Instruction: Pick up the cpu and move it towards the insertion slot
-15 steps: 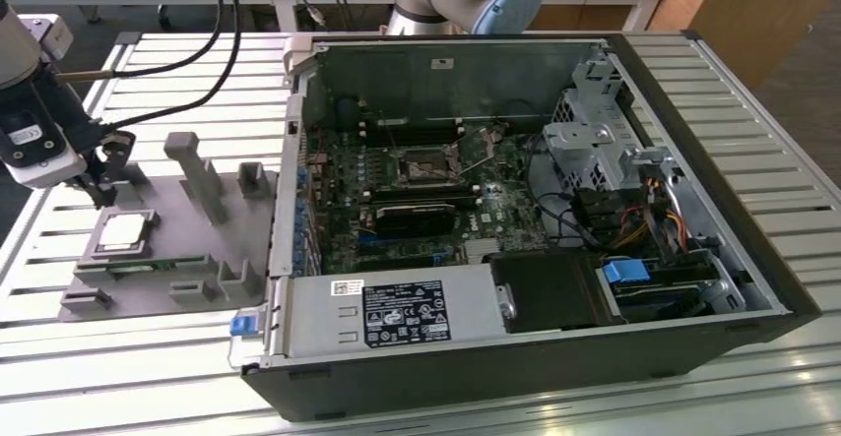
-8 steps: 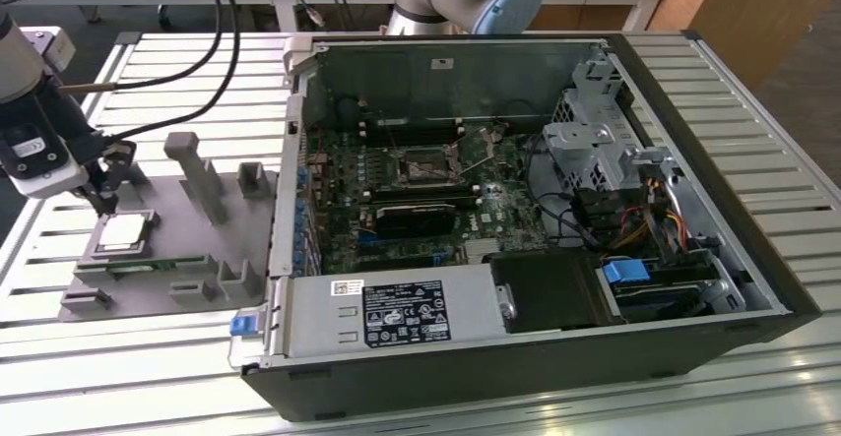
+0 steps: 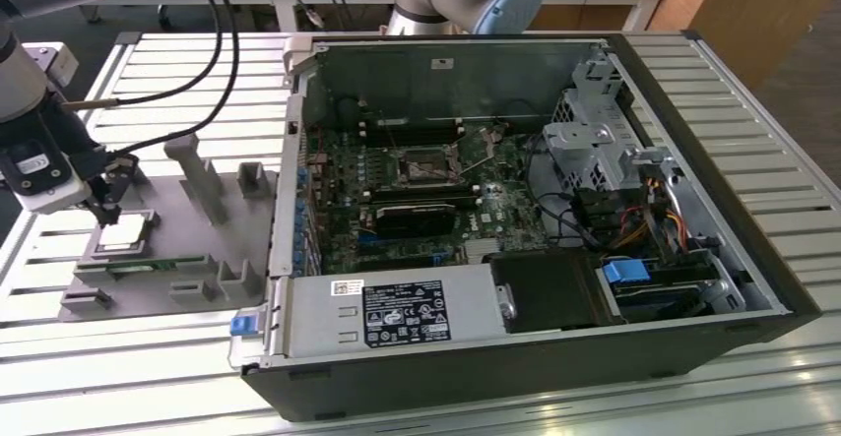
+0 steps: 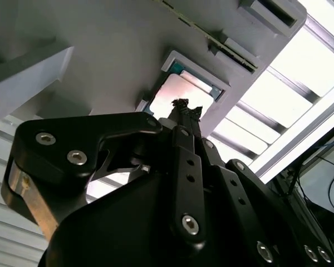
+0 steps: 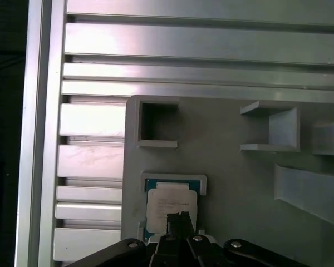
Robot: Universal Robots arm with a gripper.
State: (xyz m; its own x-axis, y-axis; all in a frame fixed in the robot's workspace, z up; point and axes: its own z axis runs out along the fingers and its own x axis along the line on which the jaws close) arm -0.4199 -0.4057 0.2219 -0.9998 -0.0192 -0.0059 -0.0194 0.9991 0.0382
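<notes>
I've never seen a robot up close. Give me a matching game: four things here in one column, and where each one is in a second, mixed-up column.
Things:
1. cpu
2. insertion slot
3. hand
4. grey tray

Places:
A. on the board inside the open computer case
B. on the slatted metal table, beside the case
C. right above the cpu
D. in a square recess of the grey tray

Pairs: 1-D, 2-A, 3-C, 4-B.
</notes>
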